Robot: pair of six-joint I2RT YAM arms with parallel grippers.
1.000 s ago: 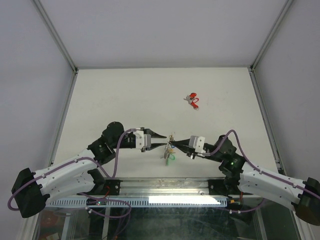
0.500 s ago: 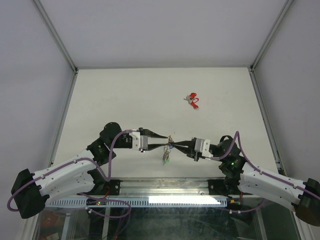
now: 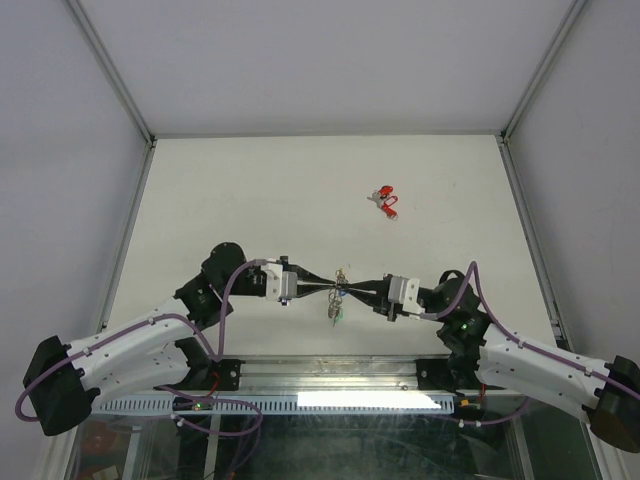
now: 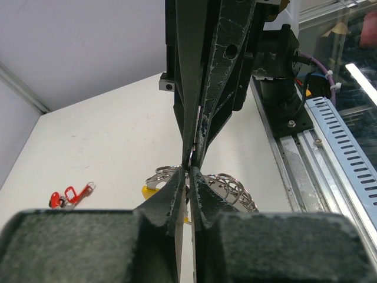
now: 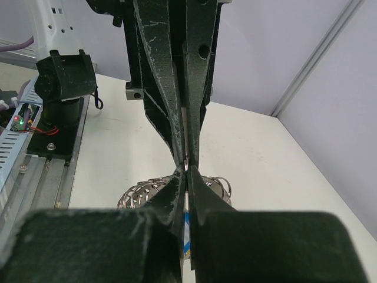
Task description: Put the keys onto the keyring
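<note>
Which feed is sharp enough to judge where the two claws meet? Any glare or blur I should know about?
Left wrist view: left claw blurred at its base, sharp at the tips, keyring behind in focus; a light strip flares at the right edge. Right wrist view: right claw likewise soft near, crisp at the tips. Top external view: even light, no blur, but everything tiny.

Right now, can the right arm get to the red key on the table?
Probably not yet: nothing blocks the red key, but the right gripper is shut on the keyring.
</note>
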